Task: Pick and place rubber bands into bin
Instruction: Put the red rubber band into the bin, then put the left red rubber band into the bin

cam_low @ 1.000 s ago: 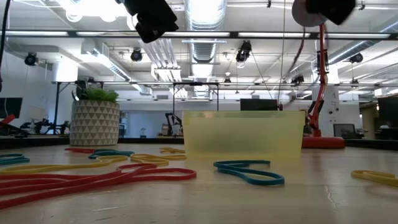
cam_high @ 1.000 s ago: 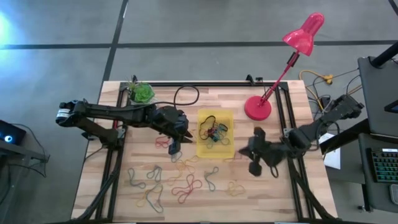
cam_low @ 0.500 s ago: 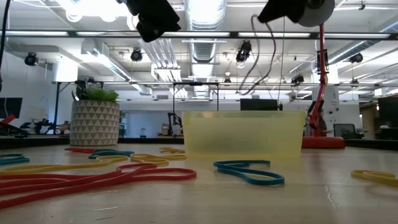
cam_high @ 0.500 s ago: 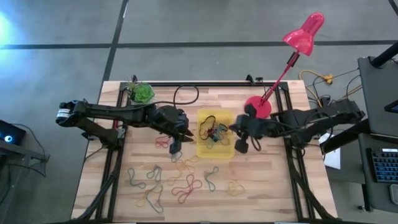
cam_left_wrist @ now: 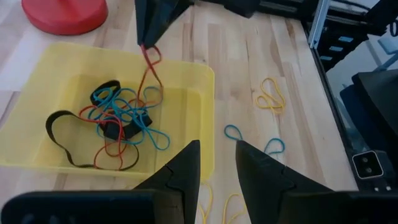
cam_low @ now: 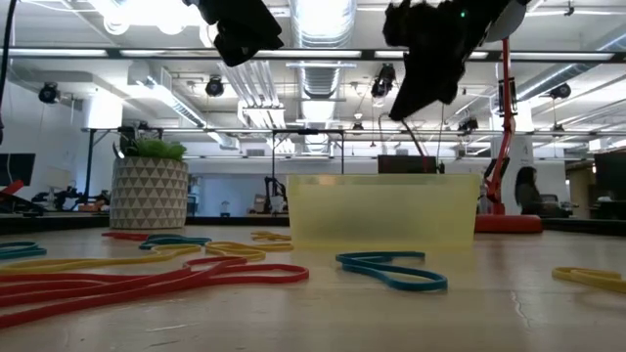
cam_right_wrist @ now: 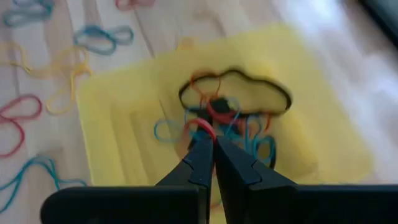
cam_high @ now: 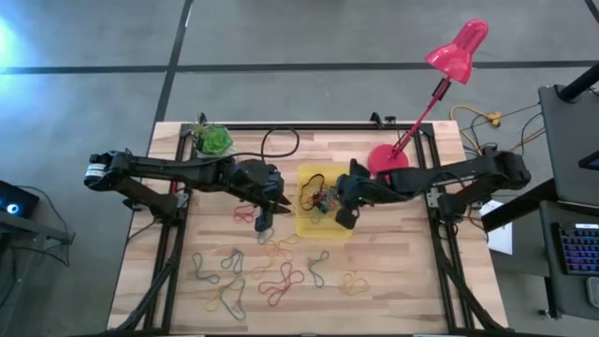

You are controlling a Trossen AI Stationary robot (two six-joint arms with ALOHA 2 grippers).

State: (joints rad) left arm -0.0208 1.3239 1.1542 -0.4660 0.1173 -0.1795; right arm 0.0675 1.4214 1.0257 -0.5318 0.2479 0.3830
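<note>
Now the right claw point(cam_high: 343, 217) has swung in from the desk's right side to hang over the bin point(cam_high: 306, 225) — pinched on a red rubber band point(cam_left_wrist: 149, 65), ready to drop; the left claw point(cam_high: 263, 220) waits beside it, part-open.

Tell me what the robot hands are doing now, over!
Right gripper shut on a red rubber band, above the yellow bin. Left gripper waits beside the bin, empty. Nothing in the way.
</note>
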